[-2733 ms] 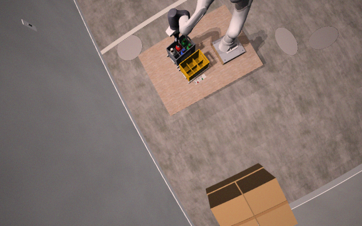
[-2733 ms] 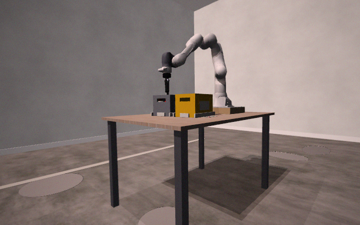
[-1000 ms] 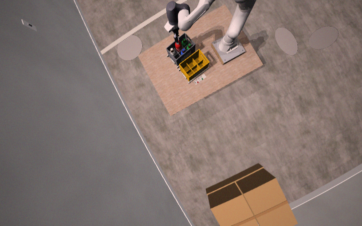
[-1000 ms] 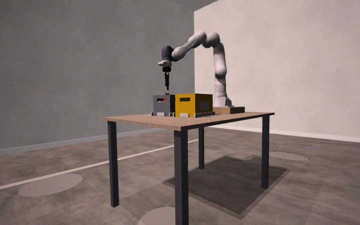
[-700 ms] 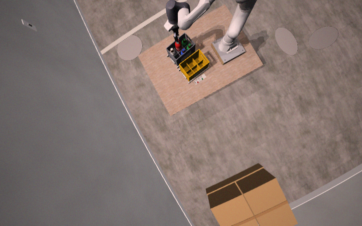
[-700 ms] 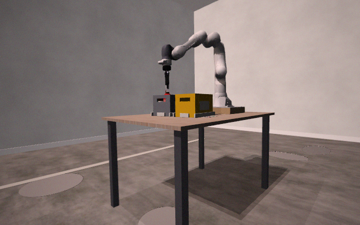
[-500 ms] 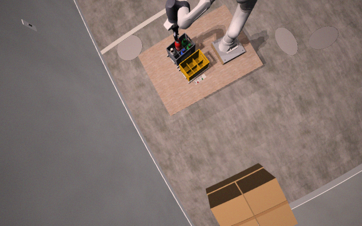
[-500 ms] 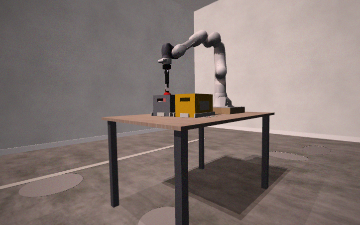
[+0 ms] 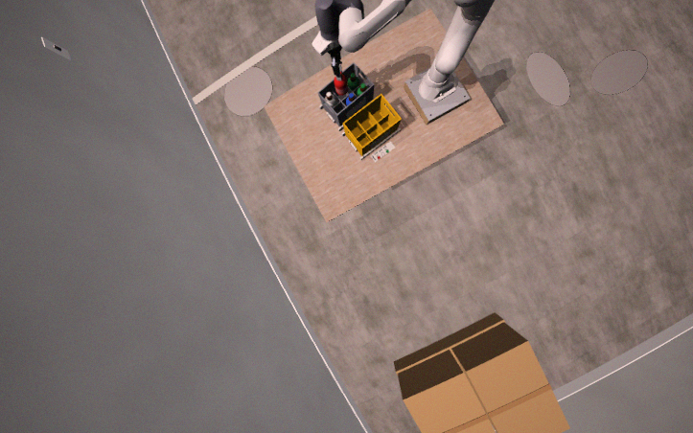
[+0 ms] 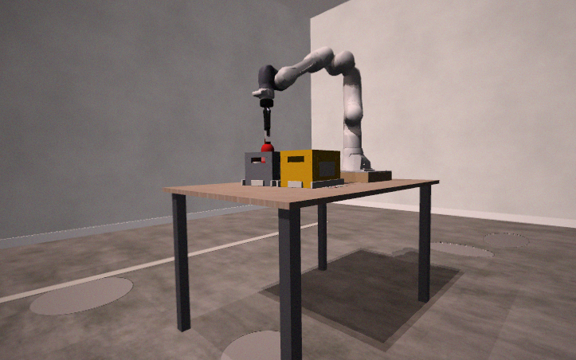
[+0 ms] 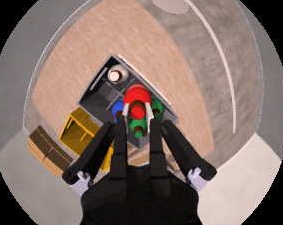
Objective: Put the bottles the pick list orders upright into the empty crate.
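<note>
One red bottle [image 9: 340,85] [image 10: 267,147] [image 11: 137,97], gripped at its neck by the end effector [image 9: 338,74] [image 10: 267,135] [image 11: 137,108], rises partly above the gray crate [image 9: 340,115] [image 10: 259,173] [image 11: 93,88]; beside that crate, the yellow crate [image 9: 361,146] [image 10: 296,174] [image 11: 72,121] holds no bottles.

A wood-topped bench [image 9: 306,171] [image 10: 232,193] [image 11: 66,64] is carried on dark square legs. The mottled grey-brown floor [image 9: 580,225] [image 10: 115,330] is marked by pale discs and a cream stripe. Grey and off-white walls are edged with pale skirting. A large cardboard box [image 9: 478,387] [image 11: 50,150] is set apart. Shadow is cast beneath the bench.
</note>
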{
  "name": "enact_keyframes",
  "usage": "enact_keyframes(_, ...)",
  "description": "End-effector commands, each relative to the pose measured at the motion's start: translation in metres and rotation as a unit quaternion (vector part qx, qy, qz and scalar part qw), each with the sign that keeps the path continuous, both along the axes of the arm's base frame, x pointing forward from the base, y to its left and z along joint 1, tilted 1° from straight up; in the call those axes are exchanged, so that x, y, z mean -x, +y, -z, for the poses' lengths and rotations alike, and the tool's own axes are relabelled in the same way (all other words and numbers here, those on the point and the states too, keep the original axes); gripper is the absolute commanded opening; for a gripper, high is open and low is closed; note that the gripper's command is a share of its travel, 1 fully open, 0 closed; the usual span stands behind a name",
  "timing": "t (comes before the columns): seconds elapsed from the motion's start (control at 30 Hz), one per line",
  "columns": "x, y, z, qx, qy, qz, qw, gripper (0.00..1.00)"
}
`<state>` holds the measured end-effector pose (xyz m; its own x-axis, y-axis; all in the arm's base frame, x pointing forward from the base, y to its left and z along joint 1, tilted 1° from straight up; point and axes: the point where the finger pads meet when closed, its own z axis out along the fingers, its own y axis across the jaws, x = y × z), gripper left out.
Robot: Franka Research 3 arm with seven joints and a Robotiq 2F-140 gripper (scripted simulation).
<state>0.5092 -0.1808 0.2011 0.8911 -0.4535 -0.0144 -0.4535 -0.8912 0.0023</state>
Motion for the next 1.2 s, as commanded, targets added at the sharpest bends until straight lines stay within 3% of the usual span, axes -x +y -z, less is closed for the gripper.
enact_keyframes(0.0,0.000,-0.002,-0.011,0.001,-0.001,-0.002,1.000,0.00)
enact_keyframes(1.17,-0.001,-0.002,-0.063,0.001,-0.001,-0.002,1.000,0.00)
